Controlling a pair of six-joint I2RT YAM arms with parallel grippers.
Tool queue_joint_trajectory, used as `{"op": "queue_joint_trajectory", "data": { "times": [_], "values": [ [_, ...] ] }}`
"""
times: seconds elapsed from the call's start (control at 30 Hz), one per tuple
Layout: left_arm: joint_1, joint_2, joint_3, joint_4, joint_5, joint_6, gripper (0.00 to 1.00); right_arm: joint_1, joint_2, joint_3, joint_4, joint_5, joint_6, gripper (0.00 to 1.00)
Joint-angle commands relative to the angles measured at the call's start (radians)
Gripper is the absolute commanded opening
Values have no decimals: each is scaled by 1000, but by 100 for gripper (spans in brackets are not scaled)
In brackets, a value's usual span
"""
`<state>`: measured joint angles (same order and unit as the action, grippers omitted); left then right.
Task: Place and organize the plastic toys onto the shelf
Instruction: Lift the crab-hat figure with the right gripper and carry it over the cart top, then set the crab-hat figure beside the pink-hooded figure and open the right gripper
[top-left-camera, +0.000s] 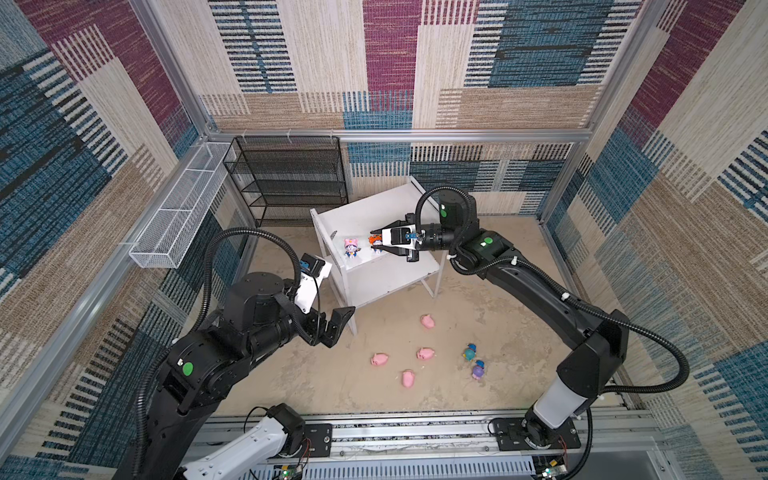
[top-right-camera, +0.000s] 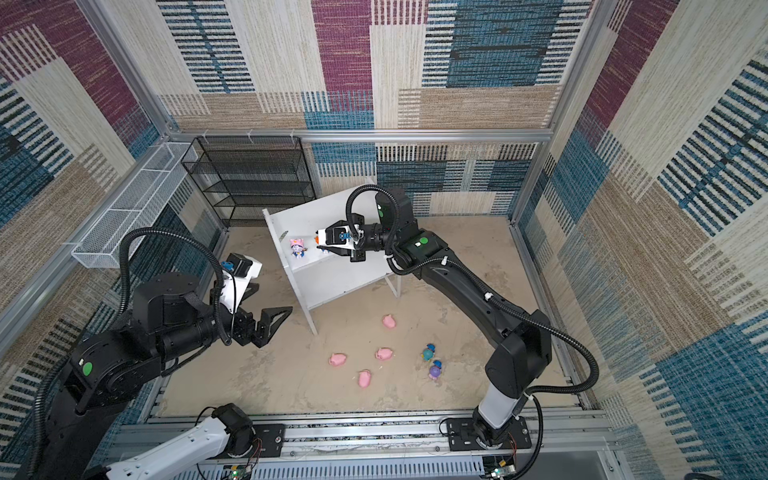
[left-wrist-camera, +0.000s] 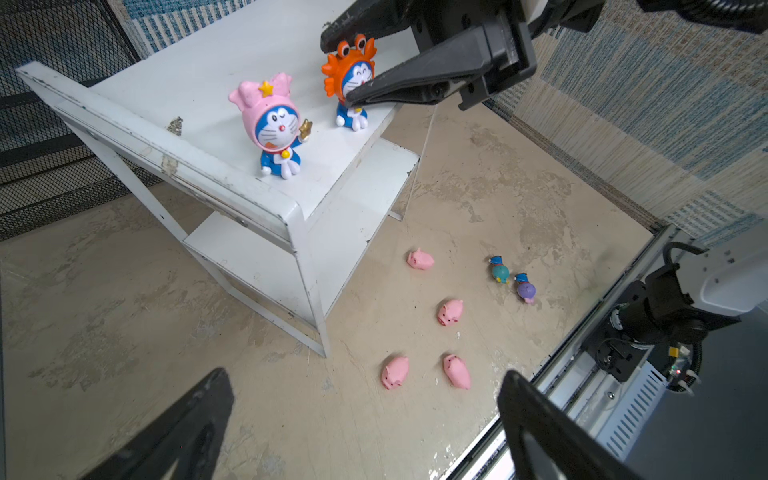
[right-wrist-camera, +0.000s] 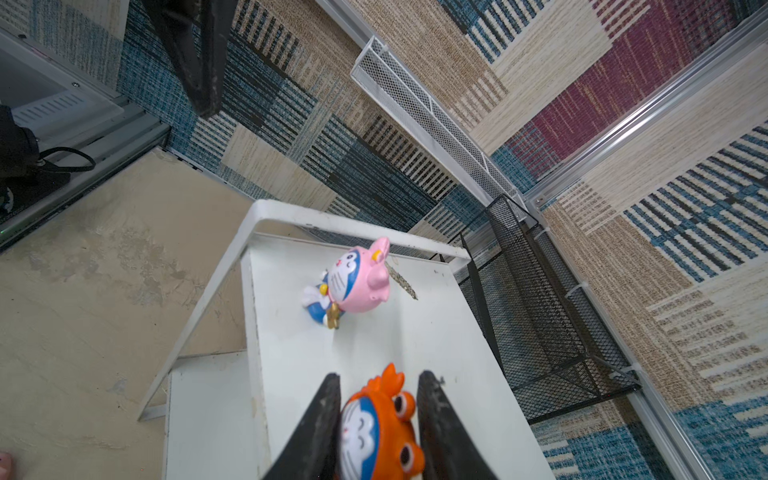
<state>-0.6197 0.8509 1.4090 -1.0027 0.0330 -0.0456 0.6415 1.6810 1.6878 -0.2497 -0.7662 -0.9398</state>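
Left fingers (left-wrist-camera: 187, 428) are spread wide with nothing between them, held over the bench (top-left-camera: 311, 382) near the front corner leg of the shelf (top-left-camera: 361, 216). Right fingers (left-wrist-camera: 415, 81) are reached in over the shelf's top board and set one on each side of the orange figurine (left-wrist-camera: 349, 72), close in at its hood. Whether the hood is pinched or just cleared by a thin gap cannot be told, so grip is undetermined. The orange figurine is stood upright on the top board, feet at the front edge. The pink figurine (left-wrist-camera: 274, 124) is stood upright on the same board, beside the orange one but apart from it, nearer the shelf's end frame. Four pigs (top-left-camera: 426, 353) are scattered on the bench in front of the shelf, none touching, one closer to the shelf than the rest. The teal figurine (top-left-camera: 469, 353) and purple figurine (top-left-camera: 478, 370) are seen just beside each other on the bench, to the right of the pigs in both top views. The shelf is set skewed to the back wall. The black rack (top-left-camera: 286, 178) is placed behind it and the white basket (top-left-camera: 178, 212) is hung along the left wall.
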Motion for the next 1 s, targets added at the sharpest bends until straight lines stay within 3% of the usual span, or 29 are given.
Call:
{"op": "queue_joint_trajectory", "data": {
  "times": [0.0,0.53,0.83,0.97],
  "values": [
    [1,-1,-1,28,2,20,99,1,2,3,10,-1,-6,36],
    [0,37,76,28,-42,13,100,1,-38,-15,19,31,4,47],
    [0,87,129,35,21,22,99,1,-196,-166,92,75,84,79],
    [1,92,139,35,59,37,100,1,-311,-276,145,129,196,95]
  ]
}}
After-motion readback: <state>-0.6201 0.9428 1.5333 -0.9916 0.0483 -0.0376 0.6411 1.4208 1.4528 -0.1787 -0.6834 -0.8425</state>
